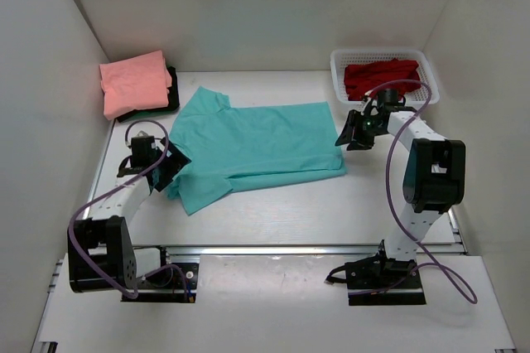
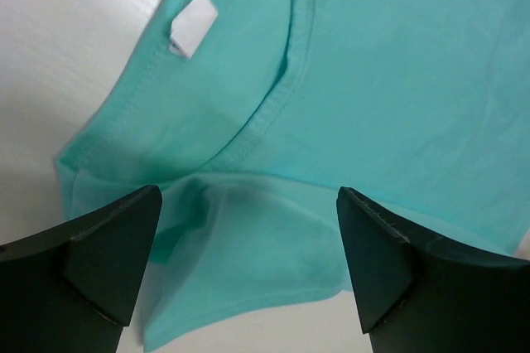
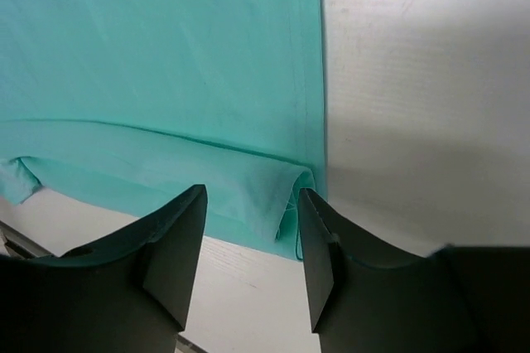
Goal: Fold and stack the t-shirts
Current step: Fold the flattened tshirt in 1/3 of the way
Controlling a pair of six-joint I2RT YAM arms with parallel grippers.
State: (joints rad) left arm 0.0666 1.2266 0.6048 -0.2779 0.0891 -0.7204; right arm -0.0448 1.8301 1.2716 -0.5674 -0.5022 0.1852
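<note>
**Fig. Teal t-shirt part-folded, both pincers clear of the cloth.** The teal t-shirt (image 1: 257, 142) lies flat on the surface (image 1: 290, 220) between the two pincers, its near long edge turned over onto the body.

The left pincer (image 2: 248, 200) stands with its jaws wide apart and grips nothing. Just ahead of it lie the ribbed collar (image 2: 277, 96) and the white label (image 2: 192, 26), and directly below it a doubled layer of cloth. The right pincer (image 3: 251, 200) is part-way open and likewise empty. The rolled corner of the hem (image 3: 319, 79) sits just under and between its fingers.

Well beyond the left pincer, a salmon pink t-shirt (image 1: 135, 81) rests folded on a dark t-shirt (image 1: 172, 94). Just behind the right pincer, a red t-shirt (image 1: 381, 78) lies in the white basket (image 1: 338, 67).

*Handling.* The cloth is judged light, limp and thin: it will sag, drag and crease rather than hold a shape, and single layers may slip apart. The stitched parts give the firmest purchase, namely the collar band or shoulder seam at the left and the doubled hem corner at the right. Pinching both layers of the turned edge should keep the fold from opening.
</note>
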